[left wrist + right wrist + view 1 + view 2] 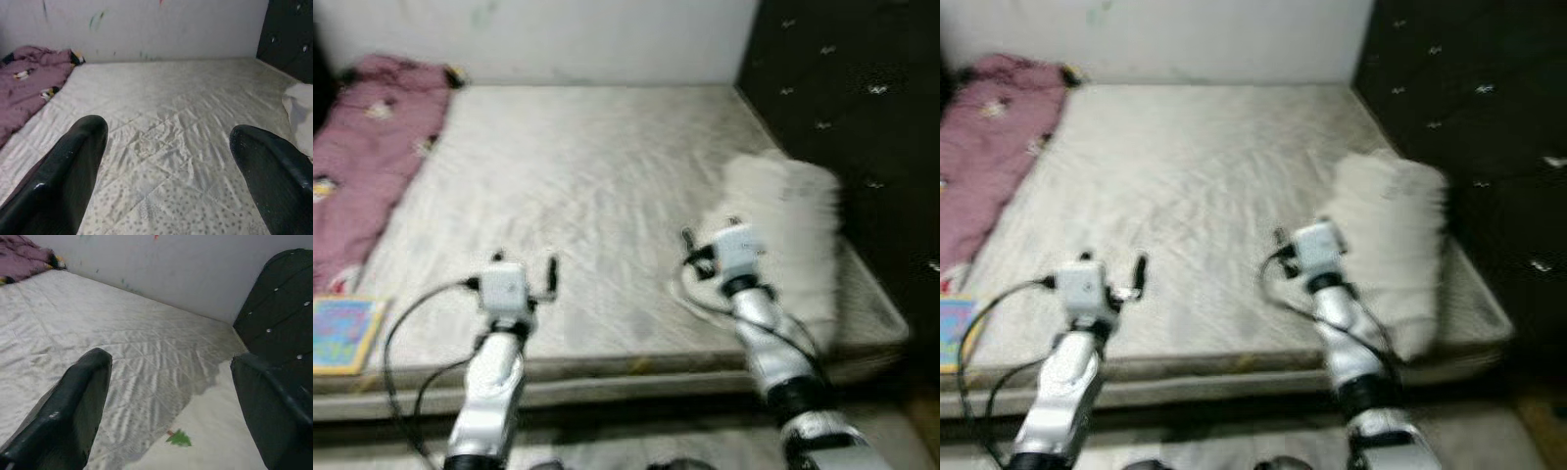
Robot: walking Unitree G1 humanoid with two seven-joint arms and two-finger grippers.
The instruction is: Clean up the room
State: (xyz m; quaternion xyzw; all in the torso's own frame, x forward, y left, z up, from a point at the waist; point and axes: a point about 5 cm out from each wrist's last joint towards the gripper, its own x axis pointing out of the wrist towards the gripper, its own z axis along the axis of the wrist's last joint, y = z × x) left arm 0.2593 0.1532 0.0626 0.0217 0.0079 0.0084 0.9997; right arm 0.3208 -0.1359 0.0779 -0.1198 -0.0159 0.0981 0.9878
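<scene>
Mattress (pixel 597 196), quilted and pale, bears fluffy white pillow (pixel 793 235) and rumpled pink blanket (pixel 362 166).

On the mattress (pixel 597 186), a blanket (pixel 362 166) lies left, a pillow (pixel 793 225) right.

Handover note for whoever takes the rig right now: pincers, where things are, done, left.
Left pincer: open, empty, over the bare mattress.
Right pincer: open, empty, at the edge of the white pillow, which lies on the mattress's right side by the dark headboard.
Pink blanket is bunched along the mattress's left side; a colourful book sits at the near left corner.
Done: nothing held or visibly tidied.
Left: probably pillow first, then blanket and book.
</scene>
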